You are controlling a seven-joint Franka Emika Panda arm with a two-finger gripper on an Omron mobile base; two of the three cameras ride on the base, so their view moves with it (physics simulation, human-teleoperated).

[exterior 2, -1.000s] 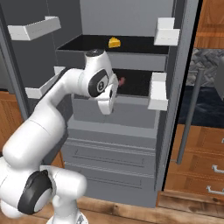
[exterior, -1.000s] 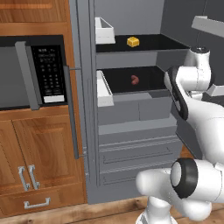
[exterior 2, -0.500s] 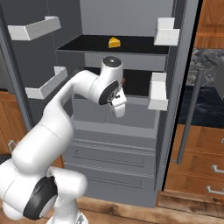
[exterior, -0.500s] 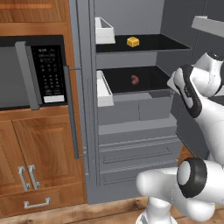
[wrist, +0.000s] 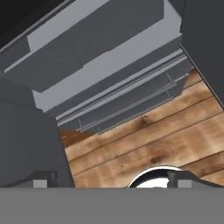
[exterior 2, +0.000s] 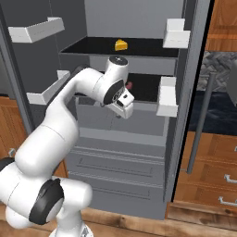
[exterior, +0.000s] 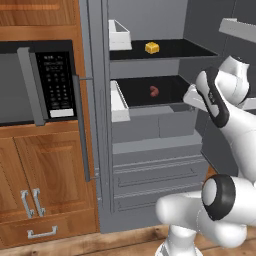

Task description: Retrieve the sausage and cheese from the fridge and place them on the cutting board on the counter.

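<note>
Sausage [exterior: 154, 91] partly hidden behind arm | cheese [exterior 2: 121, 45] upper shelf | claw [exterior 2: 121, 111] open

Base views flank open fridge [exterior: 150, 150] — hand view looks floorward.

In the right base view the arm's wrist covers most of the sausage [exterior 2: 129, 85], leaving a reddish sliver at centre. The fridge [exterior: 150, 165] top runs off the upper edge in both base views. The microwave [exterior: 35, 82] is cut at the left edge.
</note>
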